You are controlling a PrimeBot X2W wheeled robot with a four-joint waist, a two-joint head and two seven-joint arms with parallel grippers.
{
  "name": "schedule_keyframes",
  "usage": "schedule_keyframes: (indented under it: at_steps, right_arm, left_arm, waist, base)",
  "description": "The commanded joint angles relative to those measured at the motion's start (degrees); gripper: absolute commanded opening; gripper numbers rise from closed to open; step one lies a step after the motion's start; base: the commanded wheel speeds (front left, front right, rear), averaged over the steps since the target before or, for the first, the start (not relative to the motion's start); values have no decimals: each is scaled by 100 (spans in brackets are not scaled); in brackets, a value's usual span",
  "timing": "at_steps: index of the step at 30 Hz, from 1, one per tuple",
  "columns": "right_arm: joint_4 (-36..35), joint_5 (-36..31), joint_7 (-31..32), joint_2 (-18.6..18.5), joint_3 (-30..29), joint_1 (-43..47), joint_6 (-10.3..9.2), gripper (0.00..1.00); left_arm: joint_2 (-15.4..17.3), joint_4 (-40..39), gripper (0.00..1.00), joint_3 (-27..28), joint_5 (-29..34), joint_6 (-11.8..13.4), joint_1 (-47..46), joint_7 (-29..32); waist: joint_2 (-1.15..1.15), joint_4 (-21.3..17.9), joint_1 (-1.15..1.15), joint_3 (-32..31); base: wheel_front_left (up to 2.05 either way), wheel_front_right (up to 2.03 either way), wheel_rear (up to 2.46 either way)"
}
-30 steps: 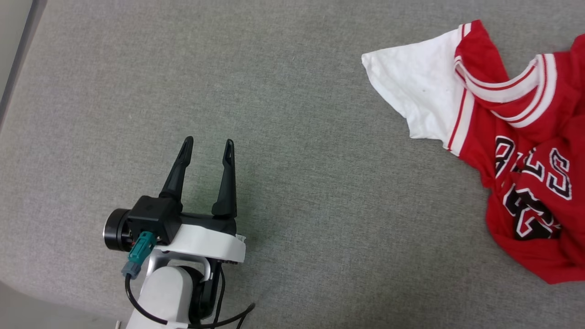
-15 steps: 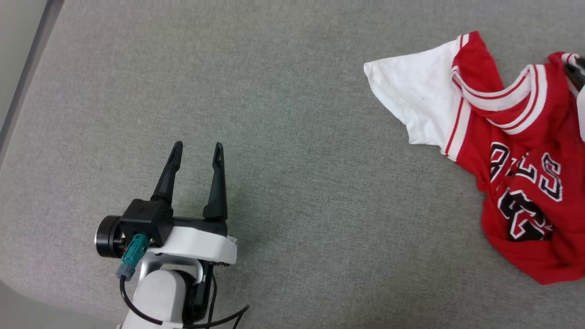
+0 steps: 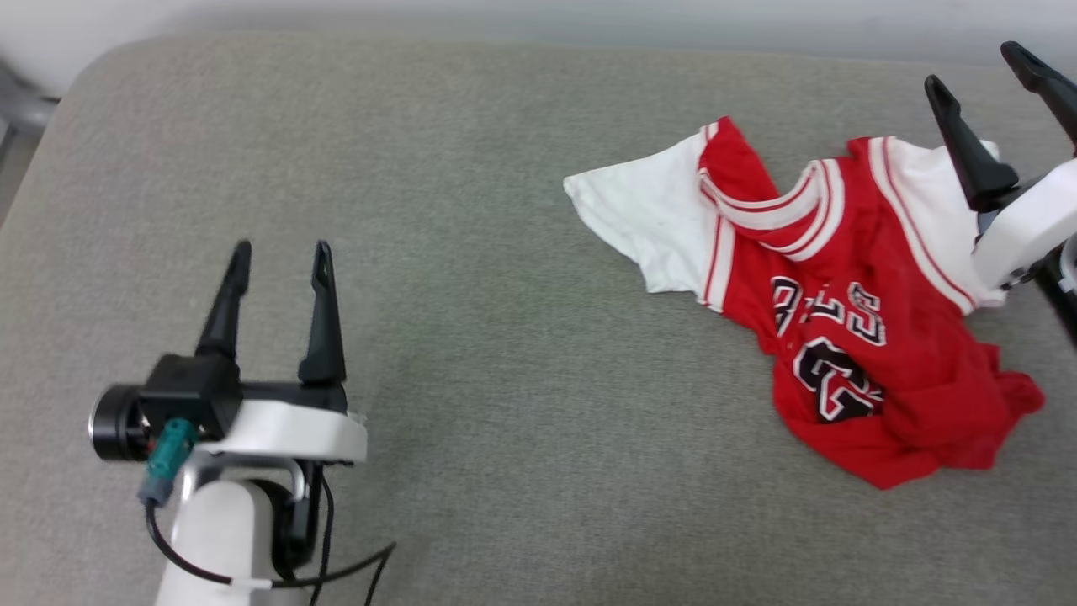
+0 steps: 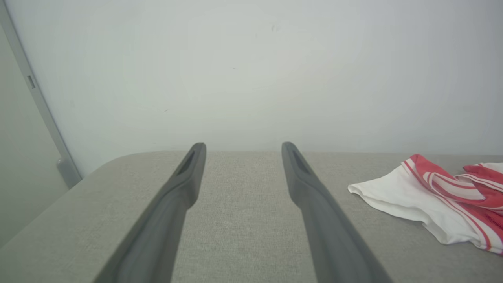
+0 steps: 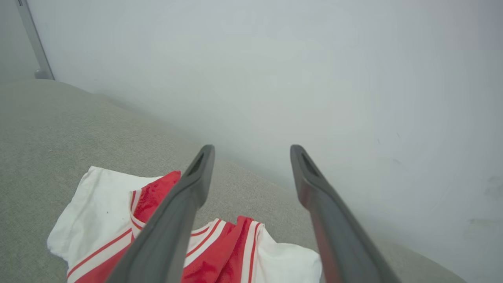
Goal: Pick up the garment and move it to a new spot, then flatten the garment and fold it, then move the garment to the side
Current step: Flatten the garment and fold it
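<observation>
place: bare indoor room, kind unclear | evidence: grey fabric-covered surface (image 3: 505,252), rounded corner; plain pale wall (image 4: 251,59) behind

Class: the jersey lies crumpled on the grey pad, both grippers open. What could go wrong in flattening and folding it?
1. The garment is bunched, layers overlapping at its lower hem; a pinch there may catch two layers.
2. The right gripper hangs open over the far sleeve, close to the wall; a reach could strike it.
3. The left gripper is far off; a one-sided pull may only drag the cloth.
</observation>
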Motion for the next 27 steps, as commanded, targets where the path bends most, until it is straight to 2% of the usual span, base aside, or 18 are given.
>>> schedule_keyframes:
  at_steps: [1,7,13,14,18,21,24,27]
  right_arm:
    - [-130,-251,-232,254,-308,317,-5,100]
    - [-731,-954,-778,1082,-1668,1419,-5,100]
    - [-1615,-1390,-961,1828,-2526,2438,-6,100]
    - [-1615,-1390,-961,1828,-2526,2438,-6,100]
    - [-2065,-1562,-1017,2230,-2791,2990,-5,100]
    - [-2274,-1661,-1032,2439,-2881,3257,-6,100]
    - [-2342,-1746,-1047,2583,-2886,3437,-6,100]
    - [-2370,-1773,-1070,2664,-2872,3520,-5,100]
  left_arm:
    - [58,-42,100,83,38,-80,-192,-15]
    - [270,214,100,85,135,-291,-849,-15]
    - [597,665,100,-205,192,-425,-1721,-14]
    - [597,665,100,-205,192,-425,-1721,-14]
    - [805,1141,100,-532,80,-464,-2417,5]
    - [964,1530,100,-923,-121,-470,-2977,286]
    - [1219,1896,100,-1513,-513,-469,-3494,762]
    - [1461,2199,100,-2182,-1047,-471,-3986,1504]
  waist:
    - [0,-201,0,-143]
    - [0,-405,0,-199]
    - [0,-676,0,-137]
    - [0,-676,0,-137]
    - [0,-843,0,-48]
    - [0,-964,0,46]
    - [0,-1090,0,146]
    - [0,-1212,0,243]
  base:
    - [0,0,0]
    - [0,0,0]
    - [0,0,0]
    - [0,0,0]
    - [0,0,0]
    - [0,0,0]
    - [0,0,0]
    - [0,0,0]
